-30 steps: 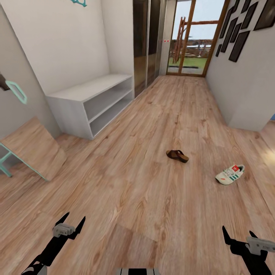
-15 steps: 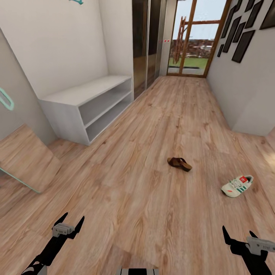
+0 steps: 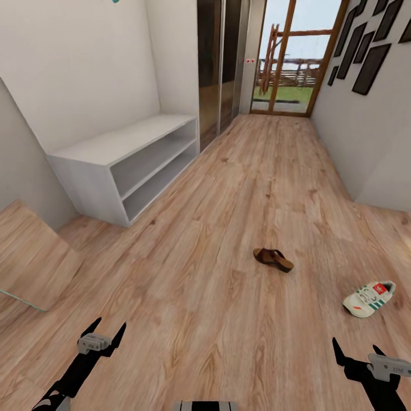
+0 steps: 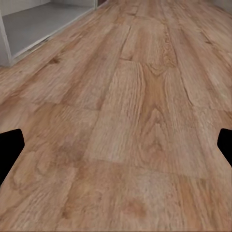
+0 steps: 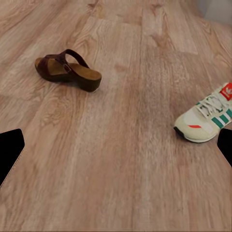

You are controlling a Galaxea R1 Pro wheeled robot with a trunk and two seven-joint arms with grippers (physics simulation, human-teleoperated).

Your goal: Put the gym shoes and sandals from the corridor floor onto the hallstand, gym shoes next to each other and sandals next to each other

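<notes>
Corridor floor [image 3: 228, 188], sandal [image 3: 273, 259] beyond right hand [image 3: 358, 353]

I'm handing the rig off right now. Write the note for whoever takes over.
Left gripper open, empty, held low over the corridor floor. Right gripper open, empty.
One sandal and one gym shoe lie on the floor ahead to the right, apart from each other.
Hallstand ahead left by the wall; its top and visible shelves hold no shoes.
Done: nothing visibly placed. Left: pick up this footwear, find the other shoe and sandal, rack them in pairs.
</notes>
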